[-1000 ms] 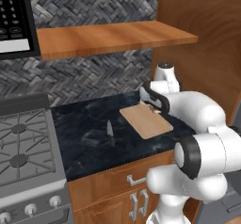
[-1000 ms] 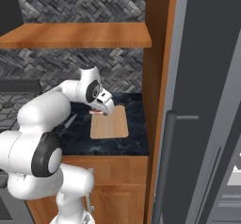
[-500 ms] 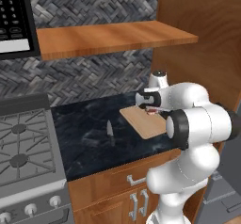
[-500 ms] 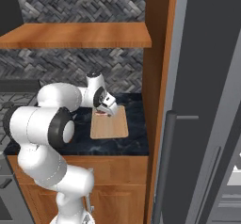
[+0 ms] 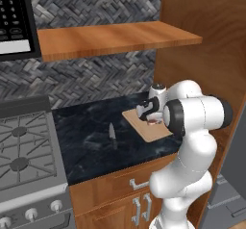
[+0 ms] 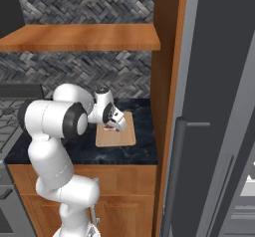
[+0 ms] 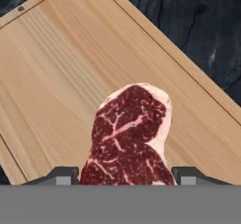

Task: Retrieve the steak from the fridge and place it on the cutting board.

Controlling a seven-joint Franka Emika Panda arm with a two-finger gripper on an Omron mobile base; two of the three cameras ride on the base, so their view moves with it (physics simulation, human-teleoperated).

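Observation:
The steak point(image 7: 129, 138), dark red with pale marbling, sits between my fingertips point(image 7: 63, 176) in the hand view, just over the cutting board point(image 7: 61, 68). My gripper point(image 7: 124, 180) is shut on the steak. In the left base view the gripper point(image 5: 147, 112) is low over the light-tan cutting board point(image 5: 146, 129) on the dark counter. The right base view shows the gripper point(image 6: 118, 124) above the board point(image 6: 115, 136), with the grey fridge point(image 6: 219, 106) and its dark bar handle point(image 6: 172, 176) at the right. I cannot tell whether the steak touches the board.
A knife point(image 5: 112, 133) lies on the black counter point(image 5: 91, 141) left of the board. A gas stove point(image 5: 24, 151) stands at the far left, a wooden shelf point(image 5: 115, 35) hangs above, and a wooden side panel point(image 5: 202, 79) rises right behind the board.
The gripper has come down and a little left over the cutting board with the steak in it. The elbow has swung forward and higher.

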